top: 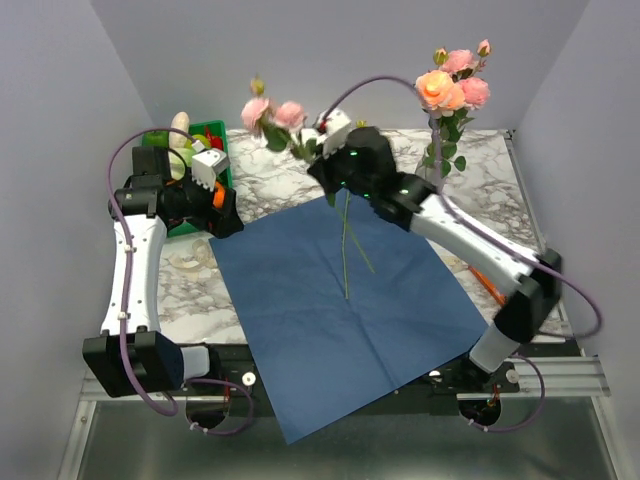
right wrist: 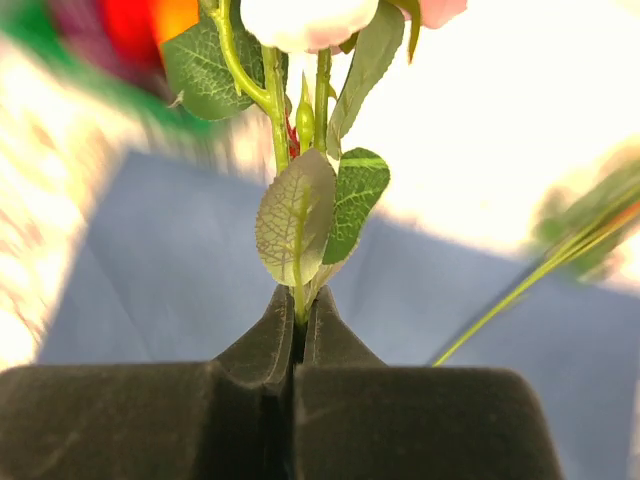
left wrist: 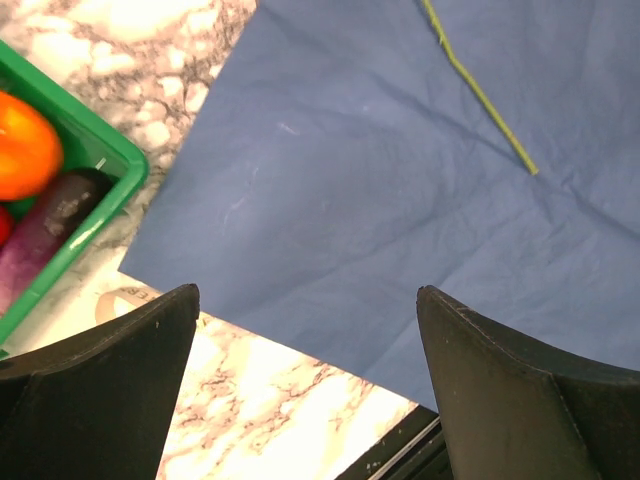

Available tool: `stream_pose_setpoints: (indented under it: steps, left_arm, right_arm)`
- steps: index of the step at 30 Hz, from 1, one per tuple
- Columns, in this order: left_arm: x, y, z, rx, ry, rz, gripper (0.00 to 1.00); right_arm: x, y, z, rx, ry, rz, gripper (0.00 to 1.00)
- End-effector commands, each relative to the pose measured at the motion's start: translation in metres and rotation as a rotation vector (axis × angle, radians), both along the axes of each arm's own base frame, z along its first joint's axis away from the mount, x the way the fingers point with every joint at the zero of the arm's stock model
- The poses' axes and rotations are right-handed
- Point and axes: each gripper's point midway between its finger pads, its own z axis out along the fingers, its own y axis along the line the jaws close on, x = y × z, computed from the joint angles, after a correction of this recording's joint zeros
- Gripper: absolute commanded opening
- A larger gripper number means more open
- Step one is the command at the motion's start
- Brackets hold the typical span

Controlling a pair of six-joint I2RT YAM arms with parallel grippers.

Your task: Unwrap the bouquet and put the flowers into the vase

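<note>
Two pink roses (top: 288,114) (maybe more), thin-stemmed

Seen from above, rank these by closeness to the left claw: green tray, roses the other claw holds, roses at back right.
1. Green tray, just beside the left gripper.
2. Held roses, back centre, in the right gripper.
3. Back-right roses, far corner.

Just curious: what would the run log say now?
right gripper shut on flowers, slanting | left gripper open, empty | blue paper spread flat
</note>
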Motion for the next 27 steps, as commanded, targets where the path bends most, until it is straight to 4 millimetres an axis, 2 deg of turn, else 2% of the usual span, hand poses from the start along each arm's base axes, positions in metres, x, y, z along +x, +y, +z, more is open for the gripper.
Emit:
stream_pose_setpoints:
  steps: [1, 4, 5, 7, 8, 10, 11, 13, 14, 15, 16, 17, 19, 20, 22, 23, 27]
  left_arm:
    - [-0.012, -0.005, 0.026, -0.095, -0.016, -0.030, 0.99]
    - [-0.012, -0.005, 0.024, -0.099, -0.012, -0.038, 0.99]
    - [-0.011, -0.005, 0.023, -0.101, -0.010, -0.039, 0.99]
    - [-0.010, -0.006, 0.019, -0.111, 0.005, -0.043, 0.99]
    - [-0.009, -0.006, 0.019, -0.112, 0.005, -0.046, 0.99]
    - [-0.005, -0.005, 0.014, -0.111, 0.012, -0.038, 0.99]
    - [-0.004, -0.004, 0.012, -0.110, 0.017, -0.030, 0.99]
    - [0.000, -0.002, 0.006, -0.100, 0.029, -0.019, 0.99]
    - [0.002, -0.001, 0.005, -0.098, 0.026, -0.014, 0.99]
    - [0.003, 0.000, 0.002, -0.095, 0.031, -0.012, 0.99]
    - [0.003, 0.001, 0.001, -0.093, 0.034, -0.011, 0.99]
    - [0.004, 0.001, -0.001, -0.091, 0.037, -0.009, 0.99]
    - [0.004, 0.001, -0.002, -0.088, 0.034, -0.007, 0.99]
    - [0.005, 0.003, -0.002, -0.080, 0.029, -0.004, 0.99]
    - [0.006, 0.004, -0.002, -0.074, 0.024, -0.001, 0.99]
    - [0.006, 0.005, -0.002, -0.071, 0.023, 0.002, 0.99]
    - [0.008, 0.005, 0.000, -0.060, 0.015, -0.005, 0.99]
  right_arm:
    - [-0.027, -0.053, 0.161, 0.209, -0.387, -0.043, 0.01]
    - [-0.043, -0.085, 0.210, 0.281, -0.567, -0.091, 0.01]
    - [-0.053, -0.107, 0.240, 0.314, -0.651, -0.135, 0.01]
    - [-0.059, -0.129, 0.261, 0.330, -0.714, -0.194, 0.01]
    - [-0.060, -0.152, 0.280, 0.348, -0.774, -0.269, 0.01]
    - [-0.054, -0.176, 0.285, 0.357, -0.816, -0.347, 0.01]
    - [-0.049, -0.203, 0.297, 0.405, -0.847, -0.413, 0.01]
    - [-0.037, -0.224, 0.290, 0.428, -0.849, -0.457, 0.01]
    - [-0.032, -0.245, 0.297, 0.464, -0.888, -0.491, 0.01]
    - [-0.030, -0.254, 0.298, 0.478, -0.913, -0.514, 0.01]
    - [-0.023, -0.259, 0.289, 0.471, -0.921, -0.525, 0.01]
    - [-0.024, -0.272, 0.299, 0.503, -0.975, -0.551, 0.01]
    - [-0.016, -0.280, 0.298, 0.511, -1.000, -0.573, 0.01]
    - [-0.015, -0.291, 0.304, 0.532, -1.043, -0.599, 0.01]
    - [-0.005, -0.295, 0.303, 0.535, -1.063, -0.616, 0.01]
    - [-0.005, -0.303, 0.311, 0.547, -1.098, -0.637, 0.01]
    - [0.009, -0.316, 0.318, 0.540, -1.144, -0.680, 0.01]
